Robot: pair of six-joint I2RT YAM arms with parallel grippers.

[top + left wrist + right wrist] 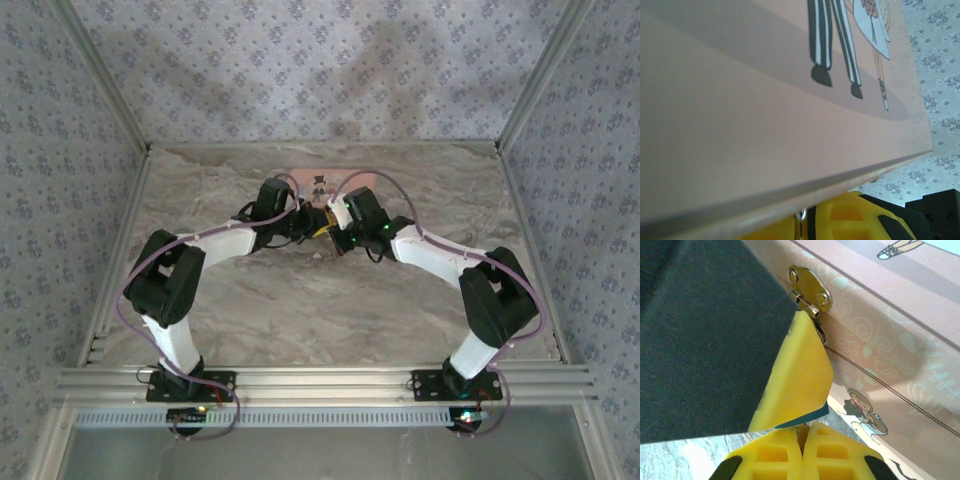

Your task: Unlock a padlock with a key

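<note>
**Grippers, 2.** My left gripper (805,226) and right gripper (802,454) meet tip to tip at the far middle of the table (300,310), both at the near side of the tin.

**Left gripper.** Fingers drawn nearly together, pinching the padlock. Its yellow pad (797,380) and dark finger back stand directly above my right fingertips and block most of what lies beyond them.

**Right gripper.** Fingers pressed together, pad against pad. A thin dark sliver sits in the seam at the tips; I cannot tell what it is.

**Padlock (810,418), 1.** Teal. One edge peeks out under the left pad, just beyond my right fingertips and close against the tin's side. Shackle and keyhole are hidden.

**Tin (890,340), 1.** Pink, rectangular, directly beyond both grippers. Its lid slants just above my left fingers and carries a cartoon couple (835,45), with striped trousers and a white dress showing. Two smaller cartoon figures are on the side wall, to the right of my right gripper.

**Hasp (810,287), 1.** Brass-coloured plate with two rivets on the tin's side, above and beyond my right fingertips, just past the left pad's upper corner.

**Table, 1.** Marbled grey-brown.

**Walls (300,70), 3.** Patterned panels behind and to either side, well apart from both grippers.
</note>
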